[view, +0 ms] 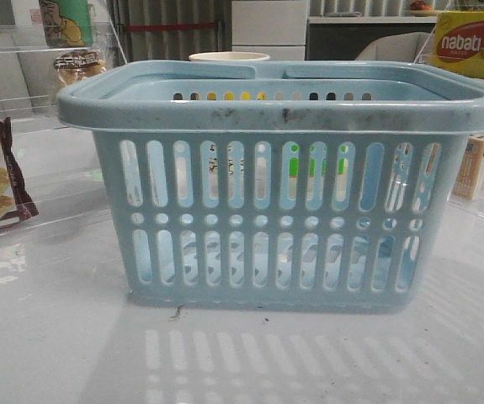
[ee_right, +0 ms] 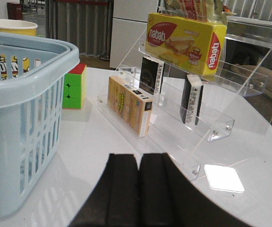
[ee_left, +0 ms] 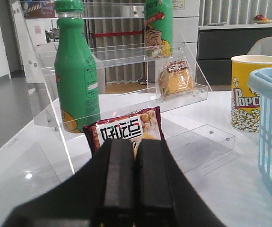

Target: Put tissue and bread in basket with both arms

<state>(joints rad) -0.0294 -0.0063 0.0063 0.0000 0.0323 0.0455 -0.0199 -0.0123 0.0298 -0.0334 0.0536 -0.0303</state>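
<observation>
Left gripper (ee_left: pixel 135 177) hangs low, fingers pressed together on nothing, facing the bread (ee_left: pixel 176 79) on a clear shelf. Right gripper (ee_right: pixel 138 189) likewise closed and empty, beside the basket (ee_right: pixel 41 56). The tissue (ee_right: pixel 191 99) stands on edge, label unreadable

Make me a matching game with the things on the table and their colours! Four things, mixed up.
Things:
1. basket
2. tall bottle
3. popcorn cup
4. cube

Colours:
A. yellow with a picture of popcorn
B. green and red
C. pale blue
D. green all over, cap too

Pairs: 1-C, 2-D, 3-A, 4-B
</observation>
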